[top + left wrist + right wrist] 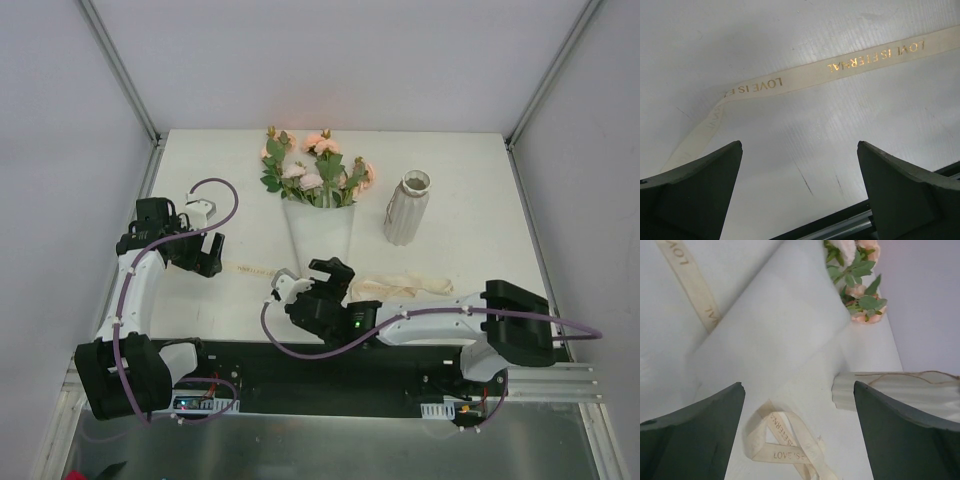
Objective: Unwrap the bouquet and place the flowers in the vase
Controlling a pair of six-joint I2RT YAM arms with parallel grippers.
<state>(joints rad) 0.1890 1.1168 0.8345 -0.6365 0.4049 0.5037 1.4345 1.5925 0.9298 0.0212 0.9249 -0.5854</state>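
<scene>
Looks like the ribbon (840,62) is undone, loose on the table (480,200) — so the paper cone (320,240) needs peeling open next. The bouquet (318,200) is laid at 12 o'clock from the right gripper (312,278), the vase (407,208) at 2. It and the left gripper (205,262) are spread wide, nothing held. Gold ribbon lettering is caught best by the wrist views.

We see the left claw (800,146) spread wide over the white desk (805,125). Beyond its fingers (695,195) a cream ribbon (860,61) with gold lettering lies flat, running from upper right to lower left.
</scene>
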